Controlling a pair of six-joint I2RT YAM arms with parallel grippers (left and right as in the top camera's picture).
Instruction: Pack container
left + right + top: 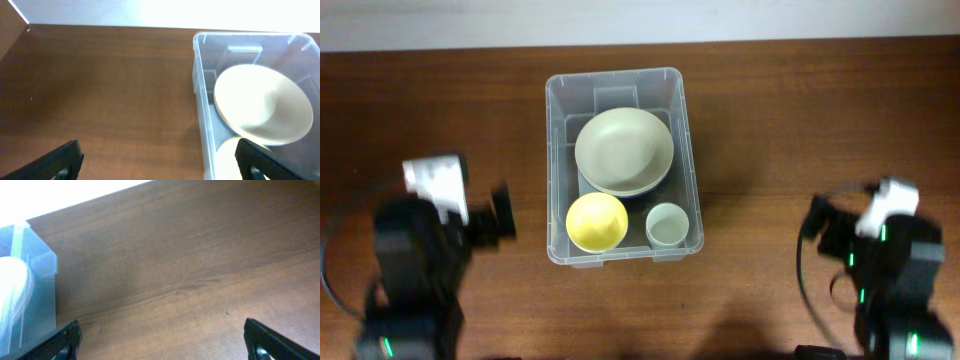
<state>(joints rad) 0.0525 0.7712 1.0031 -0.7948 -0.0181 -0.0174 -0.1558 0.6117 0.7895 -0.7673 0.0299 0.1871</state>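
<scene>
The clear plastic container [558,150] stands at the table's middle. Inside it are a large pale green bowl [623,150] at the back, a yellow bowl [596,221] at the front left and a small pale cup [666,224] at the front right. My left gripper [500,215] is open and empty, left of the container; in the left wrist view its fingers [160,162] frame mostly bare table and the container's left wall [202,100]. My right gripper [825,225] is open and empty, well to the right; its wrist view [162,340] shows the container's corner [30,275].
The brown wooden table [770,120] runs to a white wall at the back. Both arm bases sit at the front corners.
</scene>
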